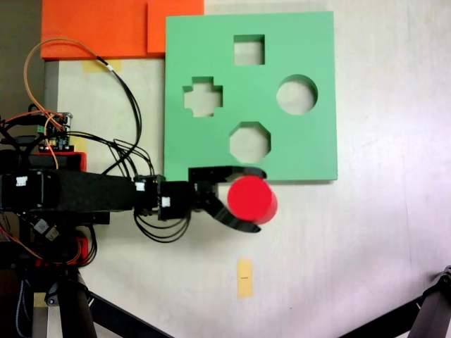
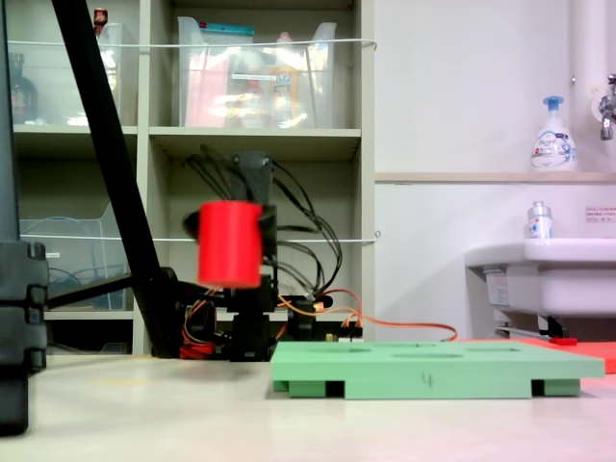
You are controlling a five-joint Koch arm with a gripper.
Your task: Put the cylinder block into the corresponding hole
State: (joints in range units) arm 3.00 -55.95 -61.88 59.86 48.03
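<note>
Holding: your gripper (image 1: 248,199) clamps the red cylinder block (image 1: 251,199), lifted clear beside the green foam board (image 1: 317,42)
Risk: drift over the octagonal cutout (image 1: 249,141) misses the round hole (image 1: 296,95)

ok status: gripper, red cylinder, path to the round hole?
Gripper shut on the red cylinder, lifted clear of the table. Cylinder just off the green board near edge, round hole open. Nothing in the way.
</note>
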